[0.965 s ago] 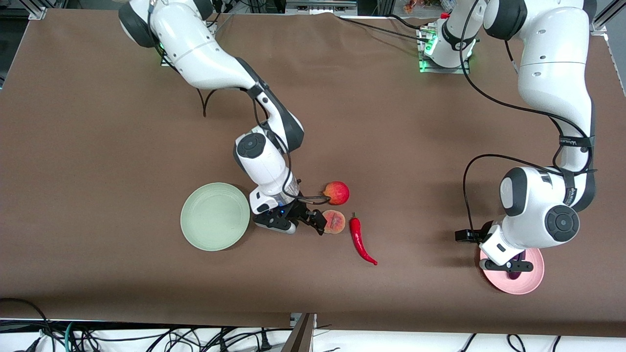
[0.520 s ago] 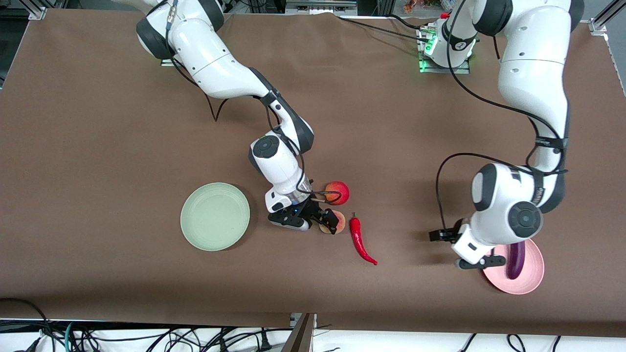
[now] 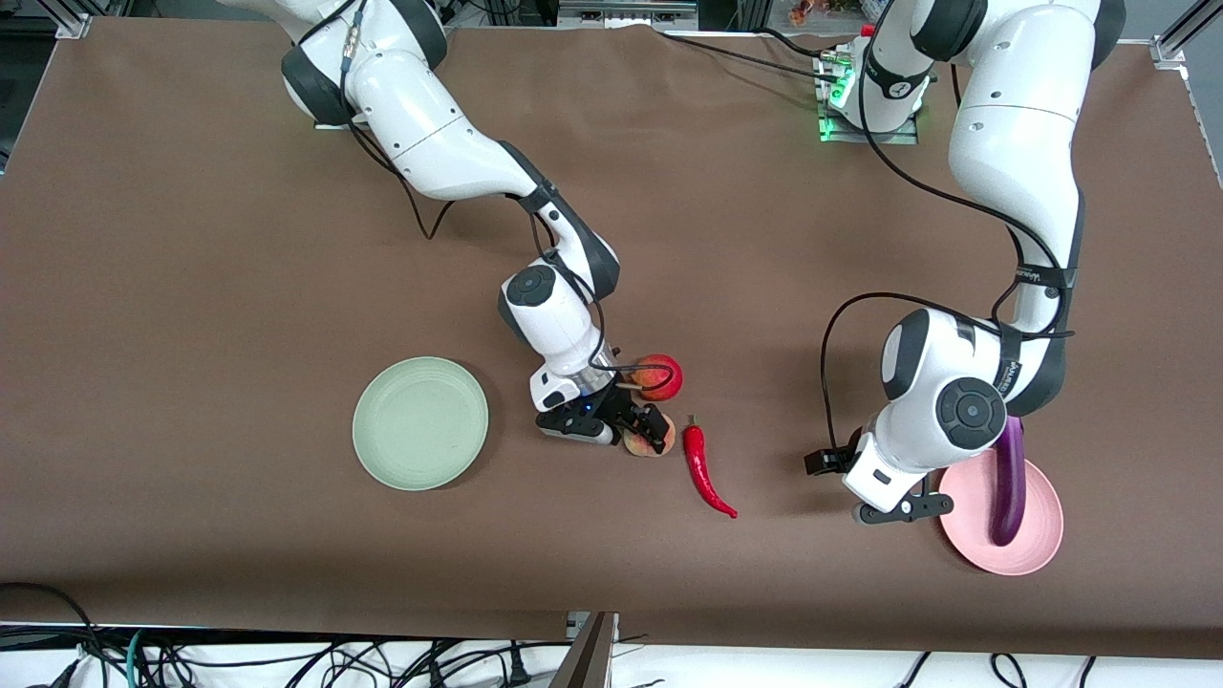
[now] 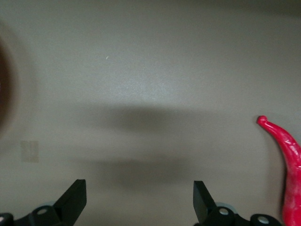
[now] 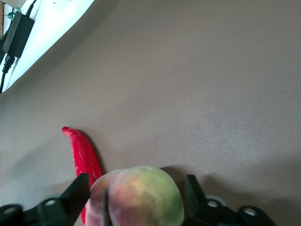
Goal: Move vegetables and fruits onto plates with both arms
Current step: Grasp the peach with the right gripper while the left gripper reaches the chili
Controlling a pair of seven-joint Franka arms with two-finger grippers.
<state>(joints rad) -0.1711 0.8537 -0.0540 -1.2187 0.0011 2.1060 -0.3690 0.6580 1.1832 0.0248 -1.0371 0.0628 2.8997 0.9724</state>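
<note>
My right gripper [image 3: 652, 430] is low on the table and open, with one finger on each side of the yellow-pink peach [image 3: 638, 446]. In the right wrist view the peach [image 5: 141, 197] fills the gap of the right gripper [image 5: 136, 190]. The red pomegranate [image 3: 659, 376] sits just beside it, farther from the front camera. The red chili [image 3: 705, 468] lies beside the peach and also shows in the right wrist view [image 5: 84, 155]. My left gripper [image 3: 903, 507] is open and empty over bare table between the chili [image 4: 289, 155] and the pink plate [image 3: 1041, 545]. The purple eggplant [image 3: 1008, 478] lies on that plate.
The mint green plate [image 3: 420, 422] is bare, beside the right gripper toward the right arm's end. Brown table cover [image 3: 191, 287] spreads around. Cables hang past the table edge nearest the front camera.
My right gripper slid toward the peach and now straddles it. My left arm drew away from the pink plate toward the chili, uncovering the eggplant that lies on the plate.
</note>
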